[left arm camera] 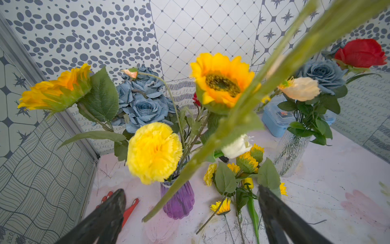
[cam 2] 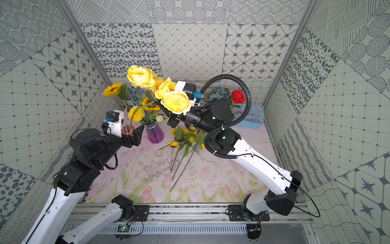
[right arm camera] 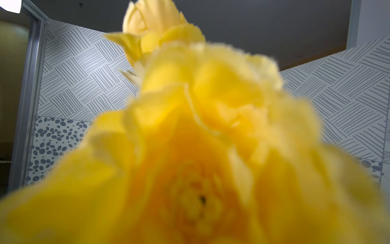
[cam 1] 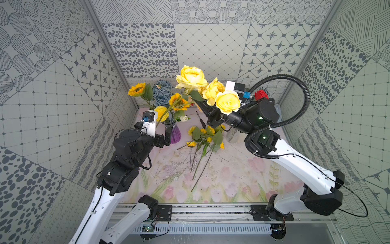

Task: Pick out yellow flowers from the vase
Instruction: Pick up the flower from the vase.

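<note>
Pale yellow ruffled roses (cam 1: 228,102) on one long green stem (left arm camera: 190,164) hung highest, above and beside the purple ribbed glass vase (cam 1: 175,135), pinched in the clenched right gripper (cam 2: 162,107). The stem's lower end dangled free in front of the vase, between the wide-spread jaws of the left gripper (left arm camera: 191,190), which touched nothing. Sunflowers (left arm camera: 221,82) and a yellow carnation (left arm camera: 154,152) stood in the vase. More yellow blooms (cam 1: 203,135) lay on the floral-printed table (cam 1: 232,179) just beside it.

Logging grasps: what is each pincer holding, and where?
Right pincer grips the yellow rose spray high on its stem, under the blooms; left pincer is open, holding nothing.
</note>
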`<state>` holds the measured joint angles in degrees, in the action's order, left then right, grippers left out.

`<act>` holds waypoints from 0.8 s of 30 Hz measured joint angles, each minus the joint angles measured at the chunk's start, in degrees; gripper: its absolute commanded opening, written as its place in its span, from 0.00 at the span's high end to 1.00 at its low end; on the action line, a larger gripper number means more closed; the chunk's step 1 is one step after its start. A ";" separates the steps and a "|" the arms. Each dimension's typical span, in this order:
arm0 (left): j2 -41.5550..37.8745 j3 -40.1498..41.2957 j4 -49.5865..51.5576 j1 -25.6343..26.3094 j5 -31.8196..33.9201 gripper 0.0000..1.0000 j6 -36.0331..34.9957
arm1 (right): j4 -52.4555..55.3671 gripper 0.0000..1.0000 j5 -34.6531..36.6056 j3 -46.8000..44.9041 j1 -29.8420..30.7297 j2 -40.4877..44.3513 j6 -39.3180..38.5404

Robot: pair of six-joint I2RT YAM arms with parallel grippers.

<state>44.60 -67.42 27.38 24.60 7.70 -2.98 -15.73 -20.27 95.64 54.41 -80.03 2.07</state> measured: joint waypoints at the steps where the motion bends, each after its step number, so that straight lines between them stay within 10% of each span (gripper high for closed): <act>1: 0.26 0.04 -0.02 0.00 -0.09 0.02 0.02 | 0.50 1.00 -0.02 0.02 0.00 1.09 -0.04; 24: 2.05 1.66 -0.09 -0.02 -2.34 0.02 1.09 | 19.71 1.00 1.22 1.51 -0.55 8.66 0.61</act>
<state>46.65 -65.76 27.29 24.58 5.37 -1.89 3.99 -19.05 97.14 53.87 -71.37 2.68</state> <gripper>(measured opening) 0.981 0.060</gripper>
